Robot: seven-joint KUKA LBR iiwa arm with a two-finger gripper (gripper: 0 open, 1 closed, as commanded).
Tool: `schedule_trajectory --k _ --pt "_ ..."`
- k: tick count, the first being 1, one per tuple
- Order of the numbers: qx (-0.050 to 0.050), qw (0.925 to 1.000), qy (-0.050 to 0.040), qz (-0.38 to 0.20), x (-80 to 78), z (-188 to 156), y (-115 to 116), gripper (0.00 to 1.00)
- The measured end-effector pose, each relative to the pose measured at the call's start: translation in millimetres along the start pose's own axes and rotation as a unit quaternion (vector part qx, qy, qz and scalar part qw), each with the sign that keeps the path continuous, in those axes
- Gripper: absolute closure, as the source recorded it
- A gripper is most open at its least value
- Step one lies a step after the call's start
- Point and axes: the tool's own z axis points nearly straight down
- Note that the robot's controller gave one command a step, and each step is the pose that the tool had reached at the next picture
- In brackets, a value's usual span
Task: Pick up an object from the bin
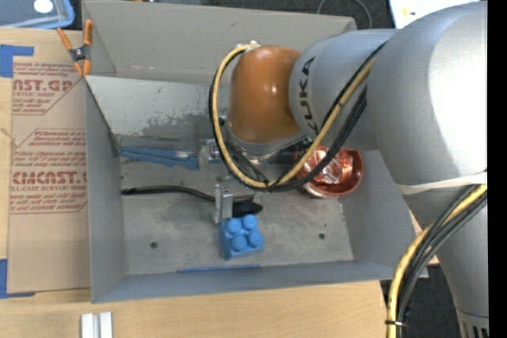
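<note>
My gripper (225, 206) hangs low in the middle of the bin, under the orange wrist cover. Its tip stands right at the upper left edge of a blue studded building block (241, 236), which lies on the bin floor near the front wall. Whether they touch I cannot tell. A tool with a blue handle (161, 158) and a separate thin black cable lie to the gripper's left, the tool's head hidden beneath the gripper. To the right, a shiny copper-coloured bowl (338, 173) is partly covered by the arm.
The arm and its cables reach in from the right and cover the bin's back right part. The bin's sloping left wall rises close to the tool's handle. Bare floor lies to the left and right of the blue block.
</note>
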Motion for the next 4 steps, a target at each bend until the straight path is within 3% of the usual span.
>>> schedule_trajectory --k 1,2,3,4 --pt "0.0 0.9968 -0.0005 -0.08 6.6 1 1 1.0" --pt "0.0 0.9962 -0.0007 -0.087 7.5 -2 1 1.0" --pt "0.0 0.9963 0.0026 -0.086 18.4 -61 -9 1.0" --pt "-0.001 0.9985 0.003 -0.055 18.5 -138 -14 1.0"
